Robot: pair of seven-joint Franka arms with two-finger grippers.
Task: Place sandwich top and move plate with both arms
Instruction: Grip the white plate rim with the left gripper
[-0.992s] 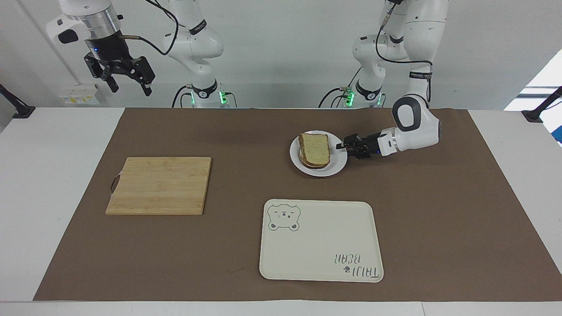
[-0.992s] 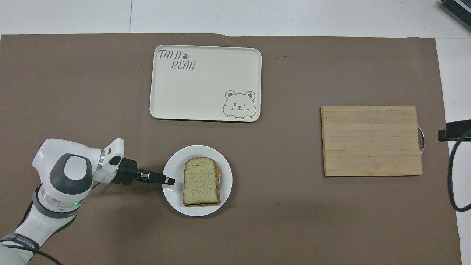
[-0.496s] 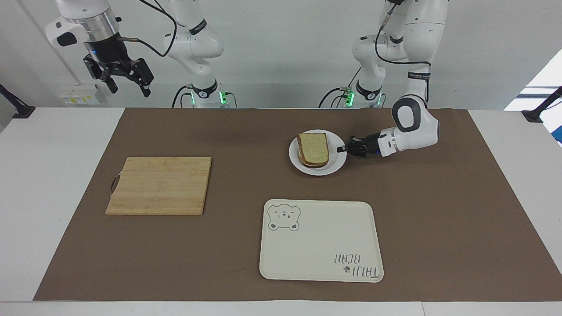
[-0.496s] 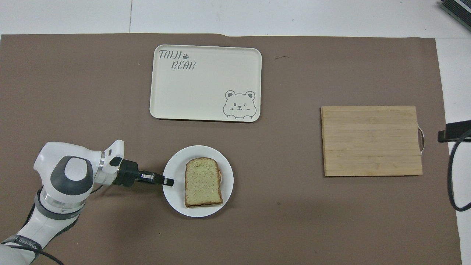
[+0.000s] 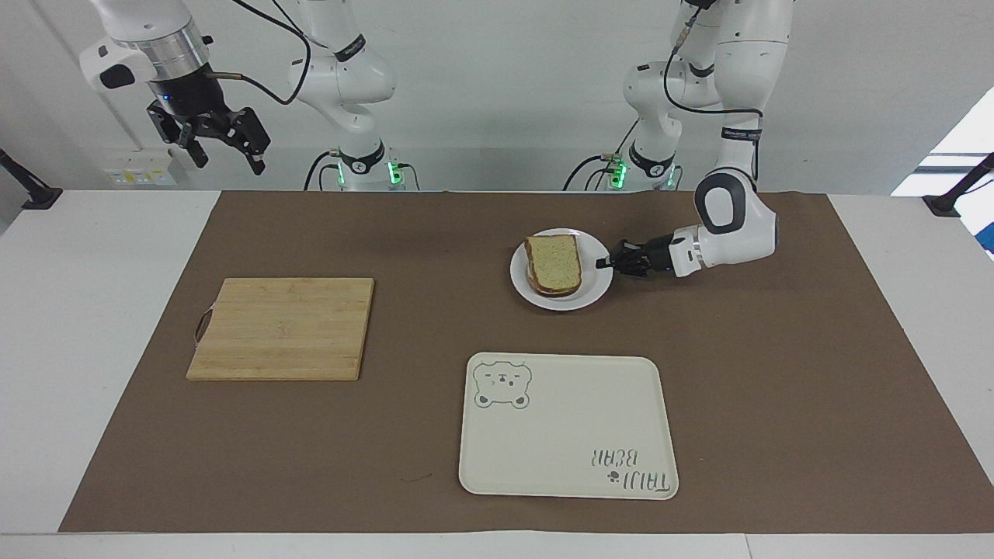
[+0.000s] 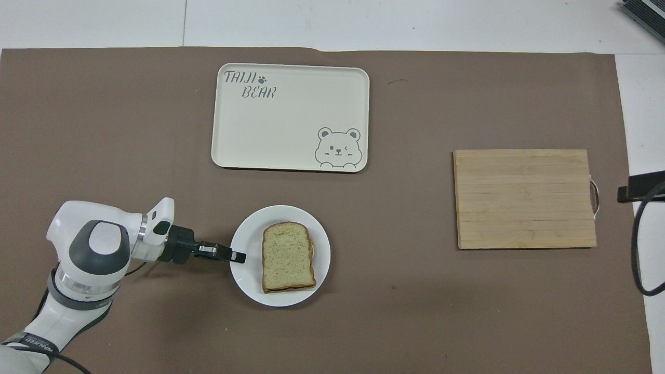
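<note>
Sandwich top (image 5: pixel 554 258) is sitting on the stack of sandwich in the middle of the plate (image 5: pixel 594 296), rounded end pointing away from the robots, and you can just see the lower layer peeking out along one side in the overhead view. That small white plate is on the brown mat (image 5: pixel 776 388), closer to the robots' edge of the table (image 5: pixel 78 310) than anything else and a bit toward the left arm's end. Left pincer (image 5: pixel 602 264) comes in low and sideways from the left arm's end, and its fingertips are pinched together right on the plate's rim, so it's clamped on the plate edge. Right pincer (image 5: pixel 227 154) is hanging way up in the air over the right arm's corner of the table on the robots' edge, fingers spread apart, nothing in it, just waiting. Cream tray with the bear drawing (image 5: pixel 567 466) sits toward the edge away from the robots, roughly in line with the plate but well apart from it. Wooden cutting board (image 5: pixel 283 328) lies flat toward the right arm's end, metal handle facing that end.
</note>
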